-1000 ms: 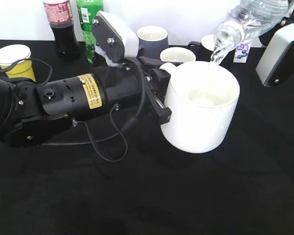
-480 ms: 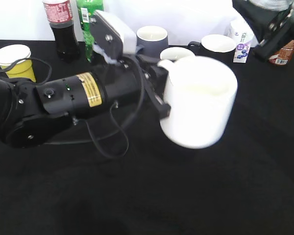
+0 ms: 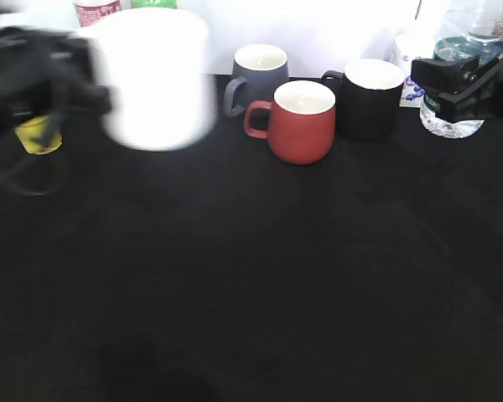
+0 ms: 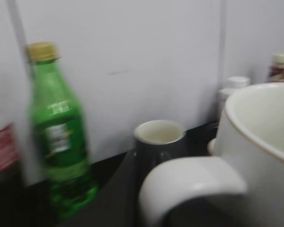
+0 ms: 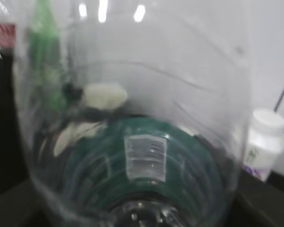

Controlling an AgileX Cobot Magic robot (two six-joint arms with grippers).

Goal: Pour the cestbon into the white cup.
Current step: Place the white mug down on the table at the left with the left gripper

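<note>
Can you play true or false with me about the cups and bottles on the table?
1. The white cup is held up at the left side. True.
2. The red mug stands between a grey mug and a black mug. True.
3. The cestbon is pouring water into the white cup. False: it is far off at the right, in the right gripper.
4. The red mug lies tipped over. False: it stands upright.
5. The green bottle has no cap. False: it wears a yellowish cap.
</note>
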